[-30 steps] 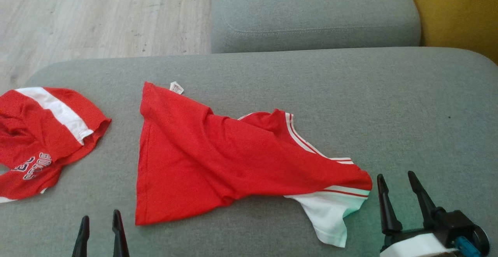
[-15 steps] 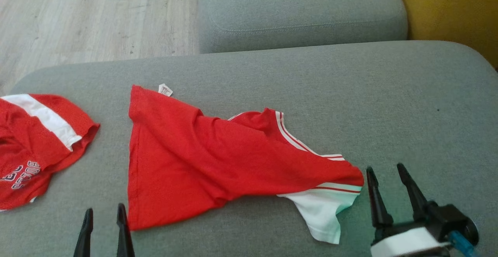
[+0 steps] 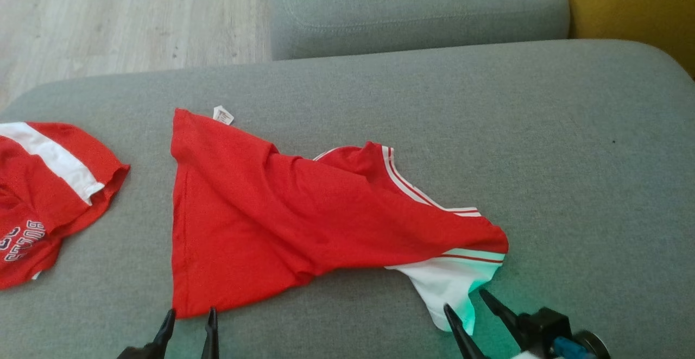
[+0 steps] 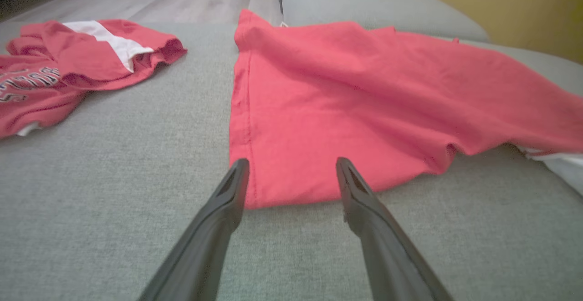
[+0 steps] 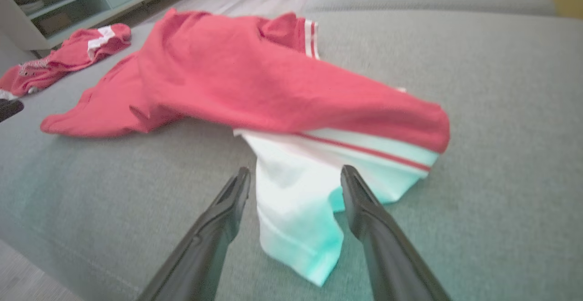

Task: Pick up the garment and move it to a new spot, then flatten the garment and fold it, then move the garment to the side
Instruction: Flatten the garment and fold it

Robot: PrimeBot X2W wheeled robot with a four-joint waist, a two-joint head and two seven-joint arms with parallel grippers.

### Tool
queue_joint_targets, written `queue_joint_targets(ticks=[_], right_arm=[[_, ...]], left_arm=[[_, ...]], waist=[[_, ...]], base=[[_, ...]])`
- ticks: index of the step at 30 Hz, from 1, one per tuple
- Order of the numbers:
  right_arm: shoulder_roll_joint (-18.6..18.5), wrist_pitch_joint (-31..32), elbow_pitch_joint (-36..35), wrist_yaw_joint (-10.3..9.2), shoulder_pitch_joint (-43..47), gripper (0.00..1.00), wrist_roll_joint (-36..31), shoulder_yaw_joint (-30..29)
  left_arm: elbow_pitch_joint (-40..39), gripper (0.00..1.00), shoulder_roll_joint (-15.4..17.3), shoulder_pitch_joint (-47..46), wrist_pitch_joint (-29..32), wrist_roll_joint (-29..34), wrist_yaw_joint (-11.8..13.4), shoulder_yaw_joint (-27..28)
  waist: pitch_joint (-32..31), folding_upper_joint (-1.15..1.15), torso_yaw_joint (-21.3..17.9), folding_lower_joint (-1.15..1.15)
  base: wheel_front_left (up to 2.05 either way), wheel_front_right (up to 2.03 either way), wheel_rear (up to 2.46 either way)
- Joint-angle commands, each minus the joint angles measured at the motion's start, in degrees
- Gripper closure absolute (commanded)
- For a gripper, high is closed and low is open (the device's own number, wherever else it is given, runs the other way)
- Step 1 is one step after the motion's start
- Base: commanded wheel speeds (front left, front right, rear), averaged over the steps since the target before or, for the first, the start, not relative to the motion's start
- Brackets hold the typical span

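The garment (image 3: 282, 223) is red and lies crumpled on the grey sofa seat (image 3: 570, 185), a little left of the middle. It is spread wide at the left and narrows toward the right. A small label (image 3: 223, 115) sticks out at its far left corner, but the print on it is too small to read. At the near right, a white sleeve (image 3: 448, 288) with red stripes comes out from under the red cloth. How the rest of the garment is folded below is hidden from me.

My left tool (image 3: 191, 311) has its fingers apart, and the tips are at the near left corner of the hem. In the left wrist view the tips overlap the red edge, but I cannot tell if they touch the cloth.

My right tool (image 3: 464, 300) is also apart, with one finger on each side of the white sleeve's end. The right wrist view shows both fingers, but contact there is not clear. The body of this tool is cut off by the bottom edge of the head view.

A second red garment (image 3: 49, 185) with a white band lies well apart at the left. It is cut off by the frame, and its lettering is only partly readable. Beyond the sofa is a pale wooden floor (image 3: 108, 22).
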Motion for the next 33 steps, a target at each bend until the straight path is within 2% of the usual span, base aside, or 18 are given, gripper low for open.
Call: queue_joint_targets(ticks=[1,10,22,29,30,31,32,33], right_arm=[[-1.0,0.5,-2.6,0.44,-1.0,0.00,0.2,0.8],[-1.5,5.2,-5.4,0.44,-1.1,0.00,0.0,-0.5],[-2.7,9.2,-5.1,0.44,-5.8,0.00,0.6,1.9],[-4.0,14.0,-3.8,0.44,-7.9,0.00,3.1,5.2],[-4.3,14.5,-3.8,0.44,-8.3,0.00,3.4,5.6],[-4.5,15.0,-3.8,0.44,-8.5,0.00,3.7,5.9],[-4.7,15.3,-3.8,0.44,-8.8,0.11,4.0,6.1],[-4.8,15.5,-3.8,0.44,-9.2,0.51,4.2,6.0]], left_arm=[[-1.4,0.00,0.6,-2.3,0.7,-0.2,0.2,1.5],[-0.5,0.00,2.1,-5.5,5.9,-0.7,0.6,1.6],[4.2,0.00,2.8,-11.3,11.4,-2.0,2.2,2.3],[5.8,0.00,2.4,-12.1,16.9,-3.9,1.2,1.0],[5.9,0.34,2.5,-12.2,17.8,-4.1,1.0,0.8],[6.0,0.58,2.7,-12.2,18.9,-4.3,0.6,0.4],[6.0,0.89,2.9,-12.3,19.7,-4.5,0.2,0.1],[5.9,1.00,3.0,-12.3,20.4,-4.6,-0.2,-0.3]], waist=[[0.4,0.00,0.0,0.00],[3.8,0.00,-0.1,0.00],[9.8,0.00,0.1,0.00],[11.2,0.00,0.4,0.00],[11.3,0.00,0.5,0.00],[11.3,0.00,0.6,0.00],[11.3,0.00,0.6,0.00],[11.3,0.00,0.7,0.00]], base=[[0.00,0.00,0.00],[0.00,0.00,0.00],[0.00,0.00,0.00],[0.00,0.00,0.00],[0.00,0.00,0.00],[0.00,0.00,0.00],[0.00,0.00,0.00],[0.00,0.00,0.00]])
